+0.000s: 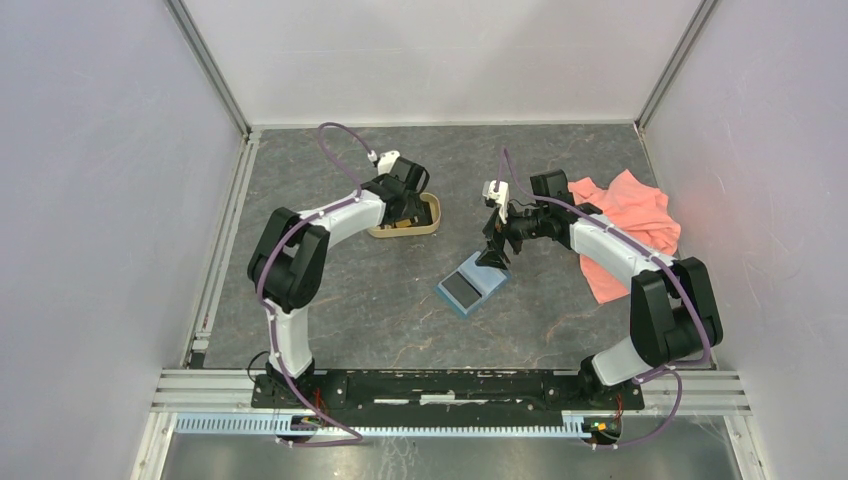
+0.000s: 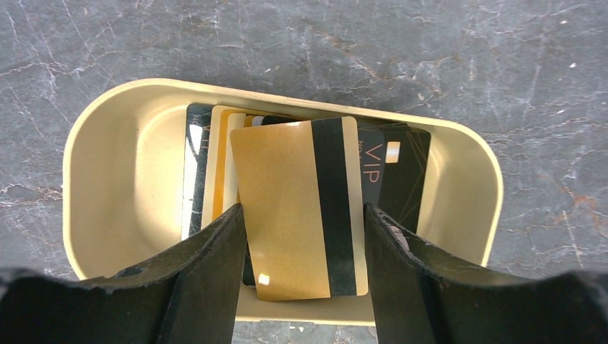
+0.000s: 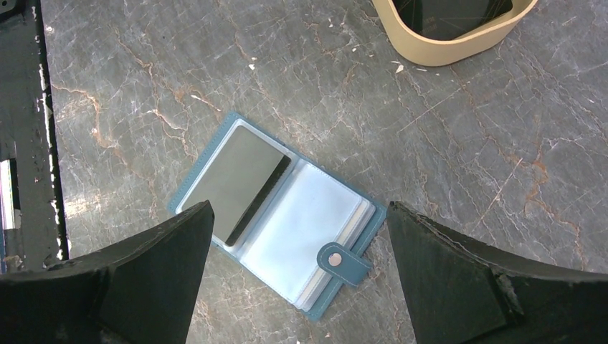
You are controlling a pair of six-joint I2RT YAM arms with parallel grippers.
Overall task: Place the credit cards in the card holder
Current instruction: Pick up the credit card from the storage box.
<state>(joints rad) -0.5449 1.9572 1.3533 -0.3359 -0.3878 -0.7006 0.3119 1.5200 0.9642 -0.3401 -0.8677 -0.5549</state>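
Note:
The teal-blue card holder [image 1: 472, 282] lies open on the table; in the right wrist view [image 3: 308, 215] its left pocket holds a dark card [image 3: 233, 183] and its right pockets look light blue. My right gripper [image 1: 493, 255] hovers just above it, open and empty [image 3: 299, 206]. The other credit cards, black and yellow-gold, lie stacked in the tan oval tray [image 2: 100, 136]. My left gripper [image 2: 305, 209] is inside the tray, its fingers pressed on the two long edges of a gold card with a black stripe [image 2: 287, 208], which sits tilted above the stack.
A black VIP card [image 2: 401, 172] lies under the gold one. The tray [image 1: 432, 222] stands left of the holder, but at its upper right in the right wrist view [image 3: 444, 46]. A crumpled salmon cloth [image 1: 630, 225] lies at the right, under the right arm. White walls enclose the table.

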